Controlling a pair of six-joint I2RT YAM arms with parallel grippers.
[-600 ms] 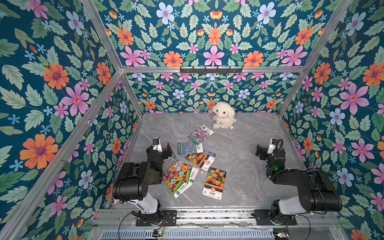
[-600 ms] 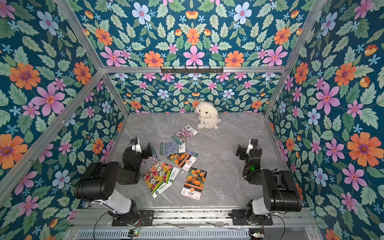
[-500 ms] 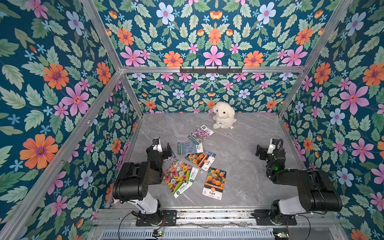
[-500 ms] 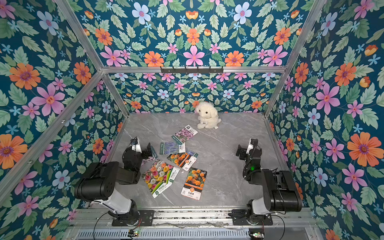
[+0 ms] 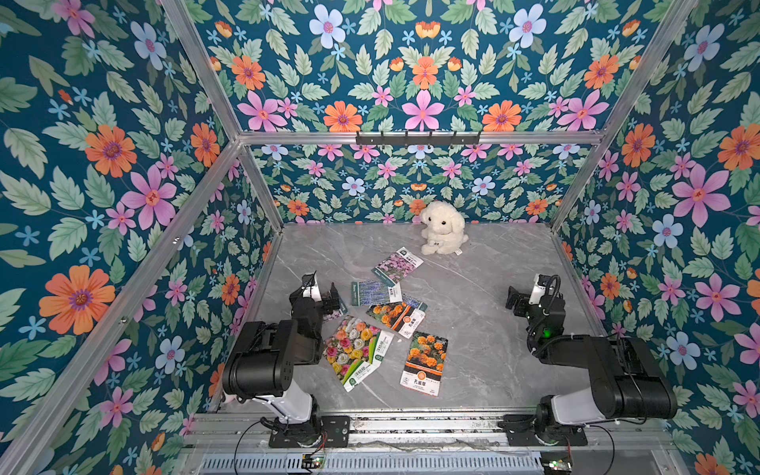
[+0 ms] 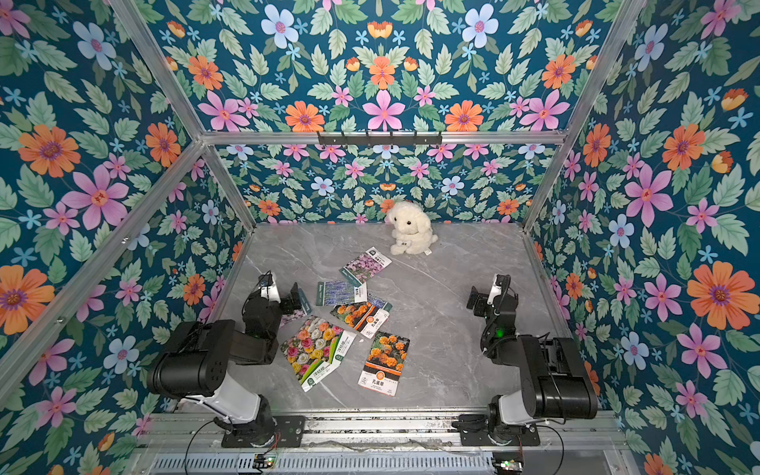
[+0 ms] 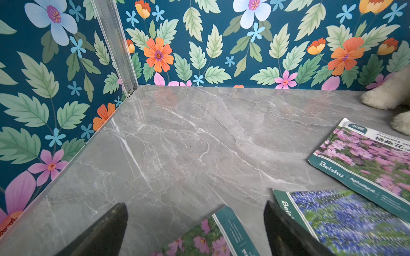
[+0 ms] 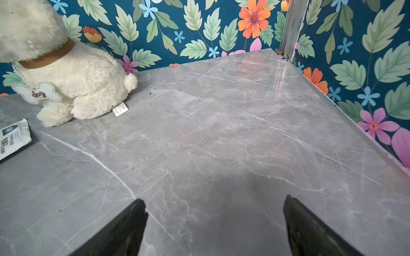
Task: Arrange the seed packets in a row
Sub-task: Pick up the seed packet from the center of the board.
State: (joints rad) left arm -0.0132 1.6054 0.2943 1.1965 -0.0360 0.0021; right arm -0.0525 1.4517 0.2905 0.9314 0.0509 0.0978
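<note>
Seed packets [image 5: 402, 316] lie scattered and overlapping on the grey worktop [image 5: 477, 329], nearer the left arm. Left end effector [image 7: 194, 205] hangs released at their edge; right end effector [image 8: 214, 199] is released too, well apart, empty.

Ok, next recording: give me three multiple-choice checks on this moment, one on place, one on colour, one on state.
1. Where is the white plush dog? A) by the back wall B) on the packets C) at the front rail
2. Which colour are the blooms on the seed packet nearest the dog? A) orange B) pink-purple C) yellow
3. How is the right tool? A) open and empty B) shut on a packet C) shut on the dog

Answers: 1 A, it sits at the far edge of the table, under the wallpaper; 2 B, both top views show a pink-purple field; 3 A, its jaws stand wide over bare table.
</note>
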